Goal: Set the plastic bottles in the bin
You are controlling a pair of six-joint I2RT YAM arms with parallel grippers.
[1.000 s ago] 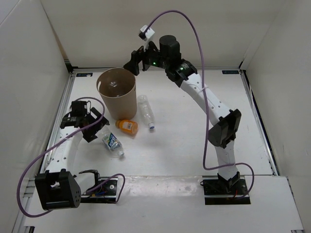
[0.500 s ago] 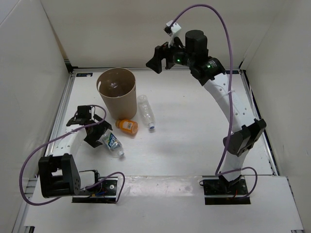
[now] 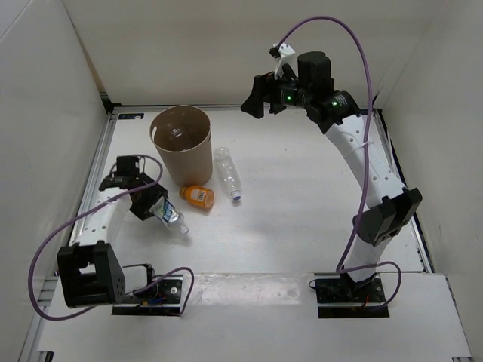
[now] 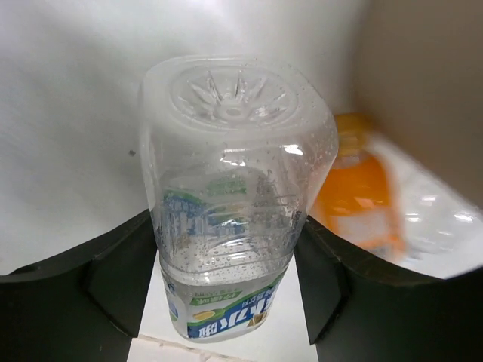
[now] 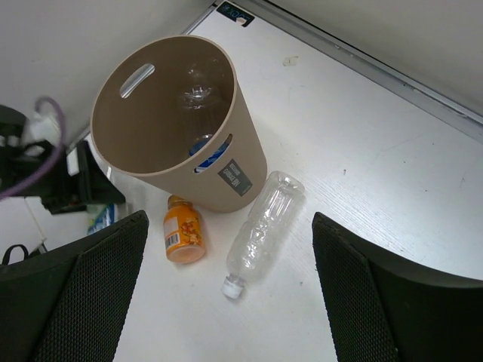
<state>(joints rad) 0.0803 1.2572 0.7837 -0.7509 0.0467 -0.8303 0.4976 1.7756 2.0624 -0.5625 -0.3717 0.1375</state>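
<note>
The labelled bottle (image 4: 234,188) wears a blue-green and white band whose print sits upside down in the left wrist view, too smeared to read. Its ribbed base faces that camera. The left claw (image 3: 151,205) pinches this bottle, one black finger (image 4: 113,279) against each side of its clear body, close to the table's (image 3: 302,219) left edge. The left arm lies low along that edge, its wrist bent inward toward the bin (image 3: 185,166). The bin stands upright near the far left corner and carries a small dark sticker on its wall, the writing too small to make out. Inside it lies one clear bottle (image 5: 198,94) with a patch of blue. The orange bottle (image 3: 198,197) lies on its side just in front of the bin, its label unreadable. Just beside it, toward the middle, the plain bottle (image 3: 226,175) lies with its white cap pointing to the near edge and no label on it. The right arm rises from the near edge and arches high over the far edge. Its claw (image 3: 258,98) is spread wide, holds nothing, and points left toward the bin.
</note>
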